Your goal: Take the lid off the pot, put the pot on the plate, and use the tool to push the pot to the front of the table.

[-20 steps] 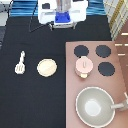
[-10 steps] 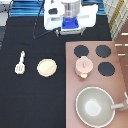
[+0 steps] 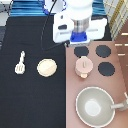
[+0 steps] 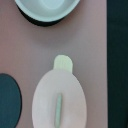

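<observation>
The pale pink pot (image 3: 83, 67) stands on the brown-pink stove with its pink lid (image 3: 83, 64) still on it; the contents are hidden. In the wrist view the lid (image 4: 57, 102) with its knob fills the lower half. My gripper (image 3: 79, 36) hovers above the stove's top edge, just toward the exterior view's top from the pot, not touching it. The cream-beige plate (image 3: 47, 67) lies on the black table (image 3: 30, 100) to the exterior view's left of the stove. The cream-white spatula tool (image 3: 20, 63) lies further left.
The brown-pink stove panel (image 3: 72, 85) carries black burners (image 3: 103, 51). A large grey-beige sink basin with a faucet sits at its bottom end, also seen in the wrist view (image 4: 47, 10).
The gripper has moved down the exterior view and to the right, from above the table's top edge toward the stove and pot.
</observation>
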Robot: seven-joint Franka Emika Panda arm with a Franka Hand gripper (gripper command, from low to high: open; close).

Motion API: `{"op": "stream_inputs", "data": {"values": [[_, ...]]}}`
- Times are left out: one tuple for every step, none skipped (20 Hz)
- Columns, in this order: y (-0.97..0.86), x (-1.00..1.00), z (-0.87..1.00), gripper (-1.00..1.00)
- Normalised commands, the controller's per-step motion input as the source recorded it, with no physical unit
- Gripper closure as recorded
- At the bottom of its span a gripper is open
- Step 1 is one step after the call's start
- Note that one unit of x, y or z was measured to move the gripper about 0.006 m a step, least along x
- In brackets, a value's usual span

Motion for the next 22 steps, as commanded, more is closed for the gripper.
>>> {"op": "stream_inputs", "data": {"values": [[0.64, 0.69, -0.43, -1.00], [0.62, 0.61, -0.45, -1.00], [0.59, 0.52, -0.42, -1.00], [0.54, 0.43, -0.42, -1.00], [0.51, 0.36, -0.41, -1.00], [0.48, 0.29, -0.41, -1.00], [0.44, 0.24, -0.40, -1.00], [0.39, 0.16, -0.42, -1.00], [0.36, 0.09, -0.43, -1.00], [0.29, 0.02, -0.45, -1.00], [0.25, 0.00, -0.46, -1.00], [0.23, 0.00, -0.47, -1.00], [0.23, 0.00, -0.48, -1.00], [0.22, 0.00, -0.48, -1.00], [0.23, 0.00, -0.49, -1.00], [0.21, 0.00, -0.51, -1.00], [0.22, 0.00, -0.51, -1.00], [0.20, 0.00, -0.52, -1.00], [0.19, 0.00, -0.49, -1.00], [0.19, 0.00, -0.43, -1.00], [0.17, -0.02, -0.36, -1.00], [0.14, -0.07, -0.29, -1.00]]}}
